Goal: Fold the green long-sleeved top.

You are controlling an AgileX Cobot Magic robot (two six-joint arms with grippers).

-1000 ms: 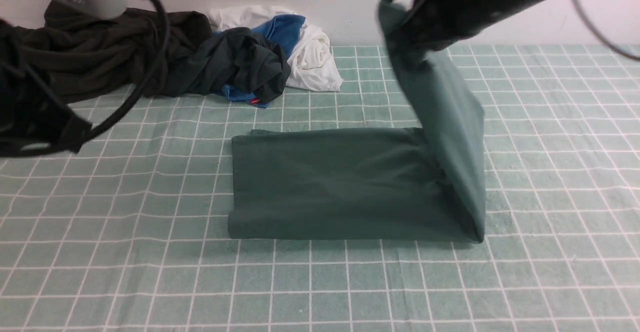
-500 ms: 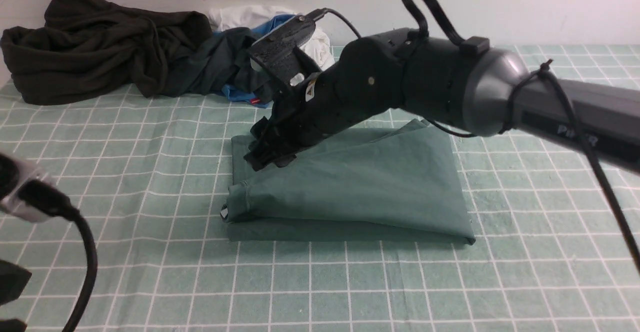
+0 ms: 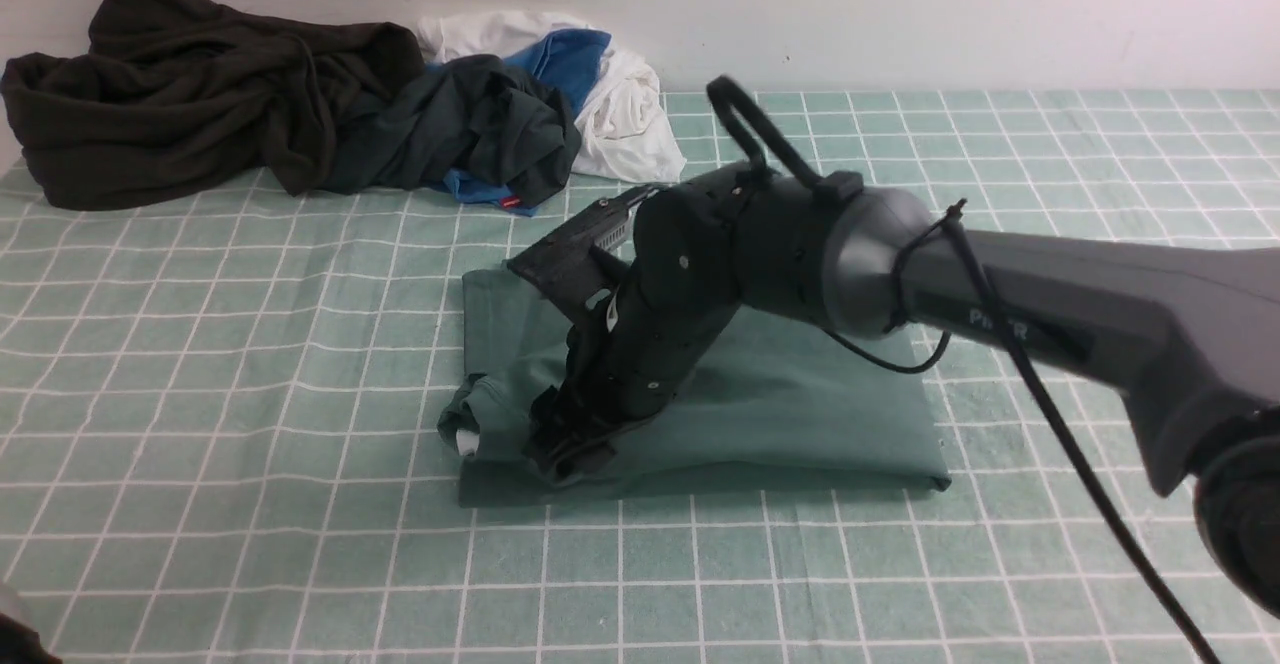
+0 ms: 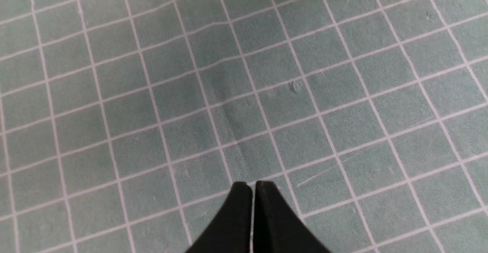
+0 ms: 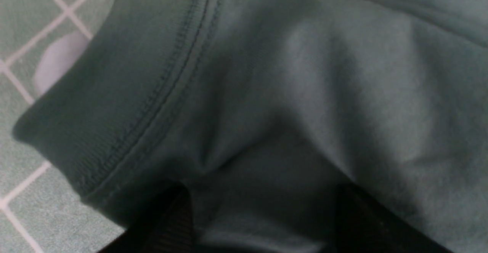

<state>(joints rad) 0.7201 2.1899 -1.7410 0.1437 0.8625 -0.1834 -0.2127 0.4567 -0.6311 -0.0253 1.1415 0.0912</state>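
Down and nearer comes the right gripper (image 3: 562, 452), jaws spread on the doubled edge of the green top (image 3: 800, 414) mid-table, likely smoothing that fold. Left gripper (image 4: 253, 187), pinched shut and empty, hangs over the tablecloth (image 4: 343, 93), out of the way.

The right arm's black claw (image 3: 566, 447) bears on the bunched near-left corner of the folded sage-green jersey top (image 3: 800, 399), mid green-checked worktop (image 3: 250, 394); crumpled near-black garments (image 3: 200, 104) lie far left.

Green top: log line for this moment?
green long-sleeved top: folded, left edge rumpled | right claw: open, on its near-left edge | left claw: shut, over tablecloth
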